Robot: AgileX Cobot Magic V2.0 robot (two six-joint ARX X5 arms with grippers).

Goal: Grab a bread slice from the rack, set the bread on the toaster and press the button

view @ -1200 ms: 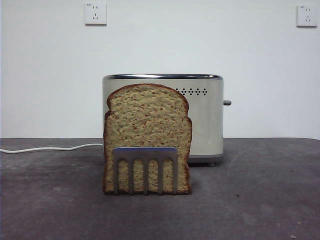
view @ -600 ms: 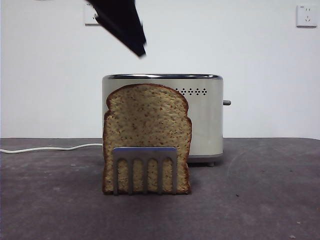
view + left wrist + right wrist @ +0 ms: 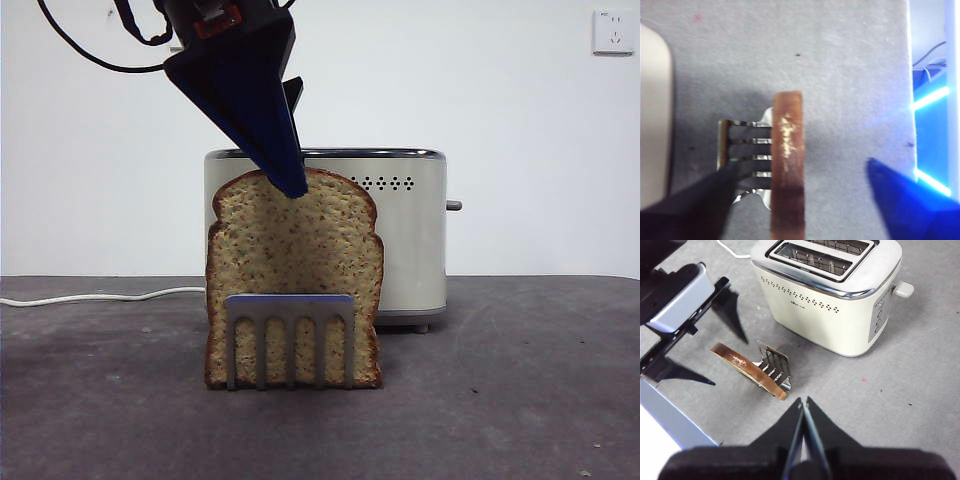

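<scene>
My left pincer hangs directly over the slice of bread, its dark tips level with the domed crust in the front view. Seen from my left wrist, the jaws stand wide open, one on either side of the slice's top edge, neither touching it. The slice stands upright in the rack, whose arched prongs and bluish top bar cover the lower part of its face. The rack's shiny prongs sit against one side of the slice.

Behind slice and rack stands the toaster, cream-white with a chrome rim and a row of vent holes. Its two slots lie open and empty at the top. The button juts sideways from the toaster's narrow end, untouched. A white cord trails from behind the toaster across the desk toward its left edge.

All three things sit near the middle of the grey desk, the rack closest to the front edge and just ahead of the toaster. My right pincer waits well back from them, above bare desk, its jaws pressed together on nothing. One wall socket shows clearly on the white wall behind.
</scene>
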